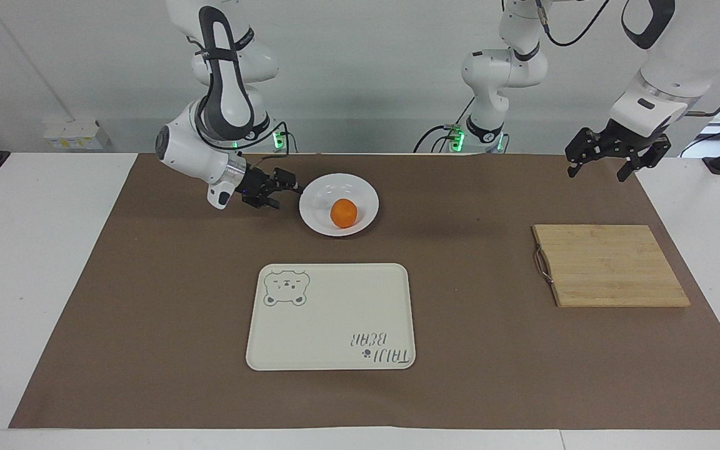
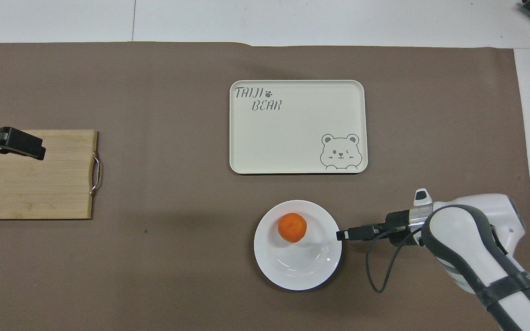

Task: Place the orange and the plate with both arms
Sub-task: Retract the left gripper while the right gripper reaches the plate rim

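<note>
The orange (image 1: 344,213) lies in the white plate (image 1: 335,186), which stands on the brown mat near the robots; both also show in the overhead view, the orange (image 2: 292,227) on the plate (image 2: 302,272). My right gripper (image 1: 290,187) is low and slanted down, open, with its tips at the plate's rim on the side toward the right arm's end; it also shows in the overhead view (image 2: 342,235). My left gripper (image 1: 602,165) is open and empty, raised in the air over the cutting board's end of the table; it also shows in the overhead view (image 2: 37,148).
A cream tray with a bear drawing (image 1: 335,319) lies farther from the robots than the plate. A wooden cutting board with a metal handle (image 1: 610,265) lies toward the left arm's end. A brown mat (image 1: 491,375) covers the table.
</note>
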`<state>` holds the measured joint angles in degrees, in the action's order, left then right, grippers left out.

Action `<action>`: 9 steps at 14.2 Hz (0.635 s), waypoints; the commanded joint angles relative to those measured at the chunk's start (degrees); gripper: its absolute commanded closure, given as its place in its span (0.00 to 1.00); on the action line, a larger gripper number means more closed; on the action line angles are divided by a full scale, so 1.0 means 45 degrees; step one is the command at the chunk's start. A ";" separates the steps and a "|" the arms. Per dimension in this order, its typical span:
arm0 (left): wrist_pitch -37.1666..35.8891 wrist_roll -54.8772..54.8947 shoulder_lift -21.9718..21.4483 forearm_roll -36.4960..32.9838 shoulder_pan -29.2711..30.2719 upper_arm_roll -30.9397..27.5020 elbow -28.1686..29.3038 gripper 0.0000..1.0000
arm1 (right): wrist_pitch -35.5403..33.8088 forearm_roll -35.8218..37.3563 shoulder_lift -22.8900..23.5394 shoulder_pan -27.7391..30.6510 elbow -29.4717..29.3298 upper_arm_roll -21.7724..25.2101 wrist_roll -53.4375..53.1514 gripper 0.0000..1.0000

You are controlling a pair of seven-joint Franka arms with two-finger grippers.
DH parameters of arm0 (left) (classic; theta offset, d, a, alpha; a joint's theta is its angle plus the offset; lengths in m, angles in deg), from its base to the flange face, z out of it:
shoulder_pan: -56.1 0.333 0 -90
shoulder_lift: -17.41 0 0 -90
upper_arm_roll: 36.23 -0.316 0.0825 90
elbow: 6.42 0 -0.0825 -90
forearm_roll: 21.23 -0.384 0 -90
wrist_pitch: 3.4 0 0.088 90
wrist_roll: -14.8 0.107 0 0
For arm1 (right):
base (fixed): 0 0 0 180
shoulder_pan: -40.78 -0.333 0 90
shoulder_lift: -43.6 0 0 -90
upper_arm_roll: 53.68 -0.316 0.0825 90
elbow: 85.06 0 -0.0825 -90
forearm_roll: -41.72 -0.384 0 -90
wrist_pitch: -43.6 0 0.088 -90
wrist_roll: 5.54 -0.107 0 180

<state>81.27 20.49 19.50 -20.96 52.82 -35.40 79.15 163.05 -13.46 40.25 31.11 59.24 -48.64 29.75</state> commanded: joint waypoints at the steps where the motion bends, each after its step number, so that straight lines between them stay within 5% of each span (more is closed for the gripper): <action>1: 0.0227 0.0104 -0.0543 -0.0197 -0.0014 0.0050 0.0653 0.00 | 0.0485 -0.0781 0.0138 -0.0251 0.0296 -0.0007 0.0518 0.00; 9: 0.0227 0.0045 -0.0523 -0.0177 0.0103 -0.0048 0.0614 0.00 | 0.0641 -0.2188 0.0314 -0.0799 0.0667 -0.0007 0.0460 0.00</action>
<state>81.31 20.48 18.70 -20.96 52.86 -35.88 79.95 164.26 -20.63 41.83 28.50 61.20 -48.63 30.65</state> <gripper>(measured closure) 0.000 0.000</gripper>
